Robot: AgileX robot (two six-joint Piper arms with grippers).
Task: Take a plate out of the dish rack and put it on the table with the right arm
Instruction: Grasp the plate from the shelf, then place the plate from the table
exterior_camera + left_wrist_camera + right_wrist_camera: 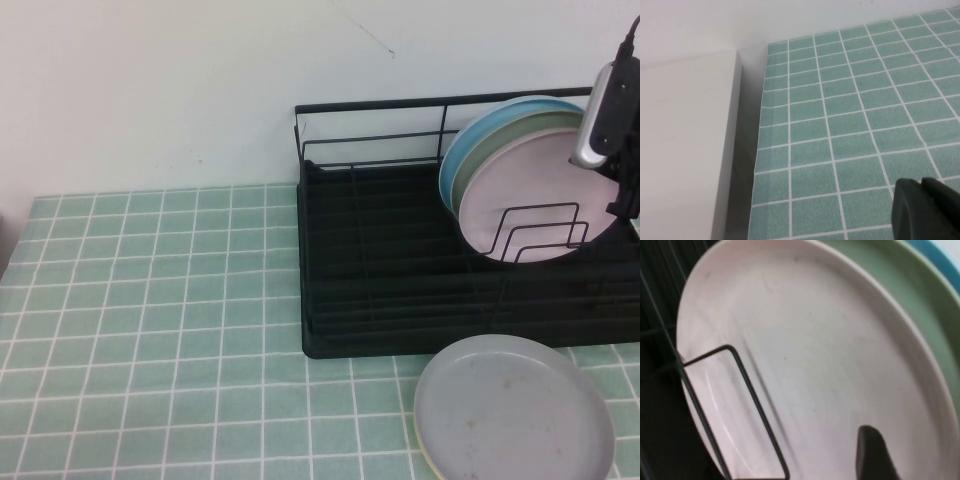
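Plate position: pink plate (525, 200) stands on edge at the right end of the dish rack (400, 260), leaning back against a green plate (490, 150), with a blue plate (462, 150) behind that. Front face points toward the robot; lower edge sits behind the wire dividers (535, 232).
Left gripper: left gripper (927, 207) hangs parked above the bare worktop (150, 330) at the far left, next to a white block (685, 150). Only a dark tip shows, so whether its fingers are spread or pressed together cannot be told.
Grey plate: grey plate (515, 410) lies flat on the worktop just in front of the rack, at the right.
Right gripper: right gripper (612, 125) hovers at the pink plate's upper right rim. One dark finger (872, 455) shows in front of the plate face (805, 365); the other is hidden, so the finger state cannot be told.
Step in hand: judged as approach and grasp of the pink plate's rim; plate not yet lifted.
Grasp advice: place one finger in front of the rim and one behind it, in the gap between pink and green, so that only the pink plate is pinched.
Lift advice: raise the plate until its lower edge clears the dividers before moving it forward.
Placement advice: choose open worktop left of the grey plate, or stack with care.
Risk: thin gap behind the rim; the green plate may be caught or dragged.
Plate appearance: round, pale pink, matte, low raised rim, faint scuffs across the face.
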